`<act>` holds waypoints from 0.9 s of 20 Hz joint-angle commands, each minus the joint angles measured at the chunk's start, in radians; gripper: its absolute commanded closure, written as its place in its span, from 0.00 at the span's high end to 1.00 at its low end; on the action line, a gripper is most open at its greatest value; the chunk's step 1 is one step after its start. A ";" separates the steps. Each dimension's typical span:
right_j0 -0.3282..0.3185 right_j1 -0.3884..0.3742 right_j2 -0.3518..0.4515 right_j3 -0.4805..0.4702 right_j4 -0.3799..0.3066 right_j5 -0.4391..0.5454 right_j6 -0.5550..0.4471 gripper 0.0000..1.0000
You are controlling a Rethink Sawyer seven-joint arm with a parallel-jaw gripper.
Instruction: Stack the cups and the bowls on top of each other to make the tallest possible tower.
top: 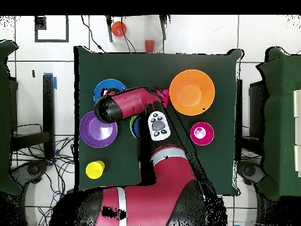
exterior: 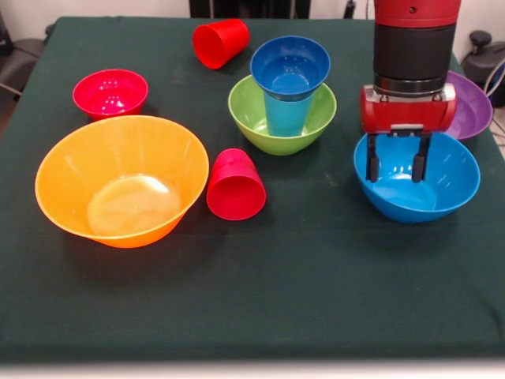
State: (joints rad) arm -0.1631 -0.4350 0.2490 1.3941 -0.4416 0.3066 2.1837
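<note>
The tower (exterior: 287, 95) stood right of centre toward the far side of the counter (exterior: 260, 292): a medium green bowl (exterior: 260, 122) holding an upright light blue cup (exterior: 286, 114), with a small dark blue bowl (exterior: 289, 67) seated on the cup's rim. All the pieces were smooth, glossy plastic, the bowls round and the cups tapered. To its right, the claw (exterior: 398, 158) hung with its two dark fingers spread, their tips down inside the medium blue bowl (exterior: 417, 178) and pinching nothing. Behind that bowl the wide purple bowl (exterior: 472, 106) lay partly hidden by the red and black arm (exterior: 414, 47). One red cup (exterior: 236, 186) lay on its side just in front of the green bowl, touching the huge orange-yellow bowl (exterior: 118, 181) at the near left; a second red cup (exterior: 221, 43) lay tipped over at the far edge. The small red bowl (exterior: 110, 93) sat upright at the far left. In the overhead view a yellow cup (top: 95, 169) stood beside the purple bowl. A dark green cloth covered the counter.
</note>
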 commanded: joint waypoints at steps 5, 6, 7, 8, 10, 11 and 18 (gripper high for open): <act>0.021 0.061 -0.018 0.064 -0.069 -0.056 0.011 1.00; 0.030 0.066 -0.028 0.070 -0.075 -0.077 0.023 1.00; 0.040 0.074 -0.039 0.067 -0.080 -0.087 0.029 1.00; 0.056 0.094 -0.058 0.054 -0.087 -0.102 0.039 1.00; 0.061 0.124 -0.060 0.036 -0.087 -0.120 0.038 1.00; 0.058 0.132 -0.056 0.031 -0.085 -0.124 0.029 1.00; 0.042 0.145 -0.072 0.044 -0.088 -0.189 0.013 1.00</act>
State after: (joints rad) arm -0.1271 -0.3580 0.1939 1.4059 -0.4414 0.1824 2.1837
